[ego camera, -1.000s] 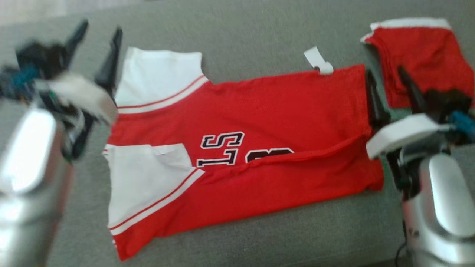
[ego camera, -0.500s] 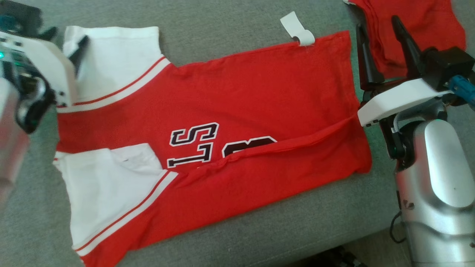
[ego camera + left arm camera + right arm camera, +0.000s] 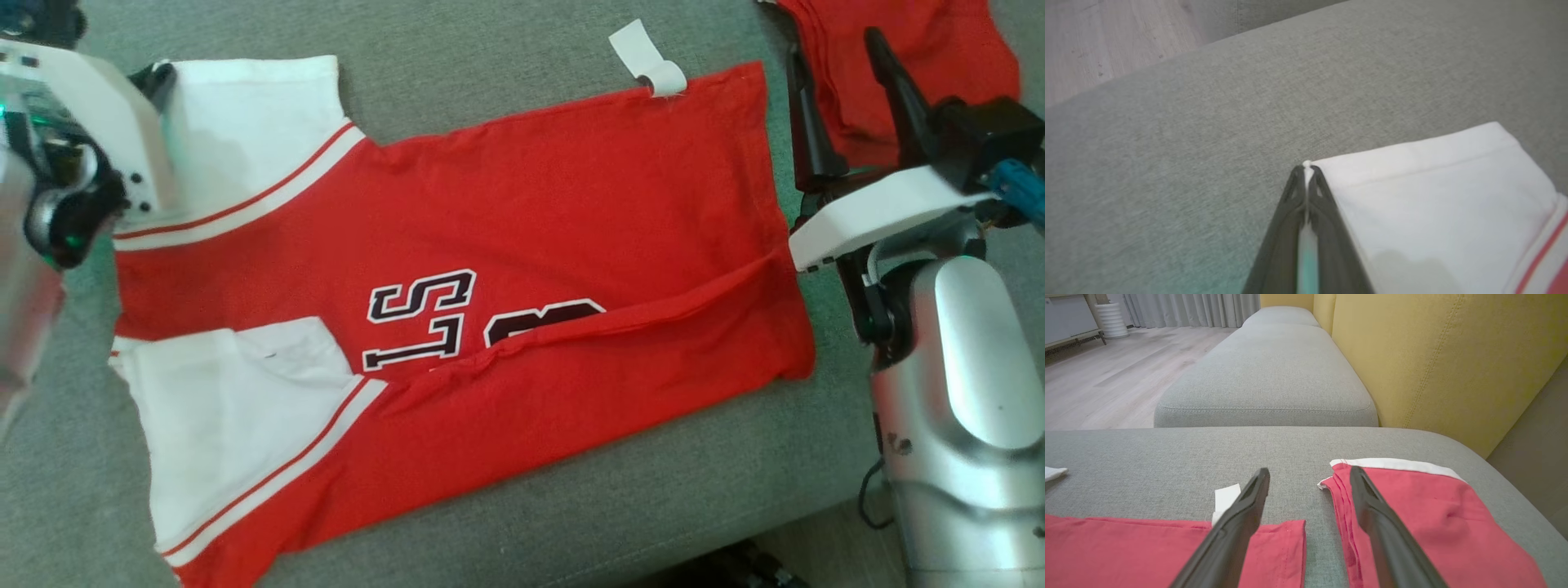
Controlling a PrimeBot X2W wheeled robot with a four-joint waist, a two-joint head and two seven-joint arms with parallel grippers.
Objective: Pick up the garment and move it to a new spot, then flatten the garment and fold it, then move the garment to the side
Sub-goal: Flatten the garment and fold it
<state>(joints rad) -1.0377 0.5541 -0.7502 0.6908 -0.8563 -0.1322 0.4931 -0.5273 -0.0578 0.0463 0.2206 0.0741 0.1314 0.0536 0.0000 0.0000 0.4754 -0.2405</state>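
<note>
Risk: left gripper (image 3: 1306,168), jaws clamped on bare corner of white sleeve (image 3: 1433,196); thin pinch could slip, or lone pull could drag sleeve and bunch red jersey (image 3: 531,204). Right gripper (image 3: 1309,473), jaws apart, poised over hem beside second red garment (image 3: 1433,506); could snag wrong cloth. Jersey spread across grey sofa seat (image 3: 531,33), lower edge folded over lettering, long crease, white tag (image 3: 649,57) at hem.

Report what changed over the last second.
The left end effector, open beside the jersey a second ago, reached the corner of its far white sleeve and closed on it. The right end effector stays open at the hem end, and the jersey lies spread as before; the head camera shifted.
</note>
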